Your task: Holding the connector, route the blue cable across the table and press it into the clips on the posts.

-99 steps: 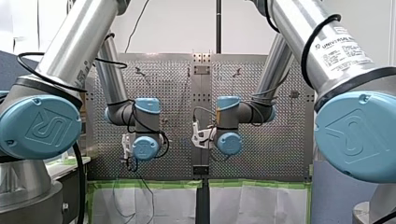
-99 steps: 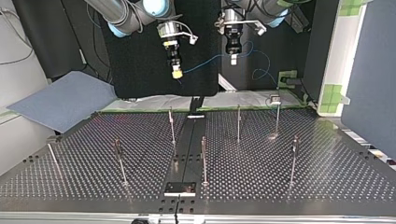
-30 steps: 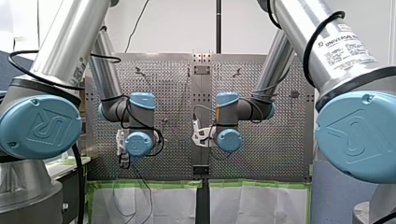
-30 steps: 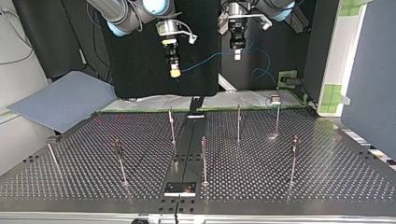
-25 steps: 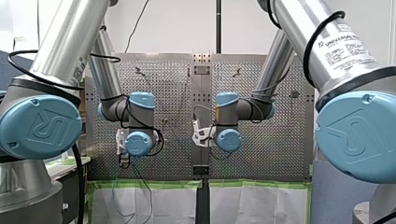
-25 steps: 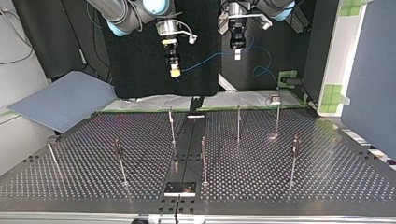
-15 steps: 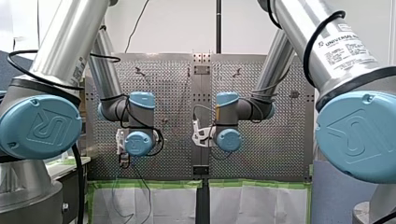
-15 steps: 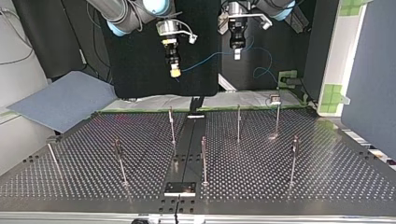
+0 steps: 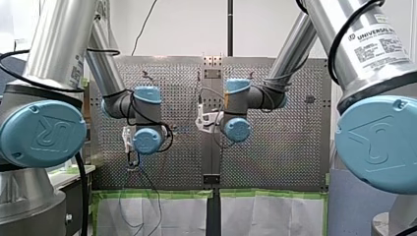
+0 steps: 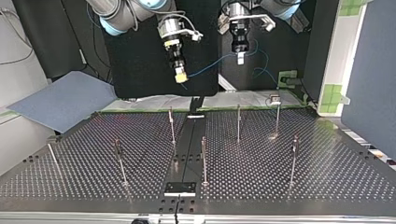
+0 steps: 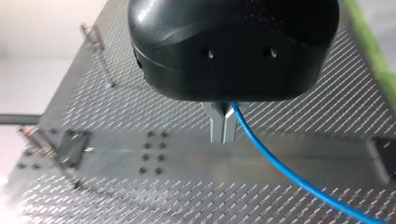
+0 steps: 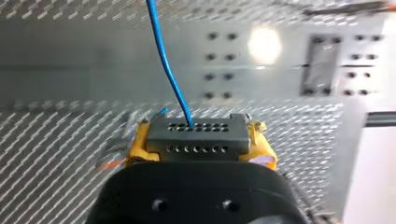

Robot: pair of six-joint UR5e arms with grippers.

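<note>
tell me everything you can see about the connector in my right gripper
The connector is a small grey rectangular block, plastic by its look, with two rows of small round holes on its face. It sits level, clamped at its ends between the yellow pads of my right gripper, above the perforated table. The blue cable leaves one upper-row hole.

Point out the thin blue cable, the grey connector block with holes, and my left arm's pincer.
thin blue cable (image 11: pixel 280 164): left wrist view, on its middle stretch.
grey connector block (image 12: pixel 196 137): right wrist view, face centre, between the hole rows.
left pincer (image 11: pixel 222 139): left wrist view, between its metal fingertips.
</note>
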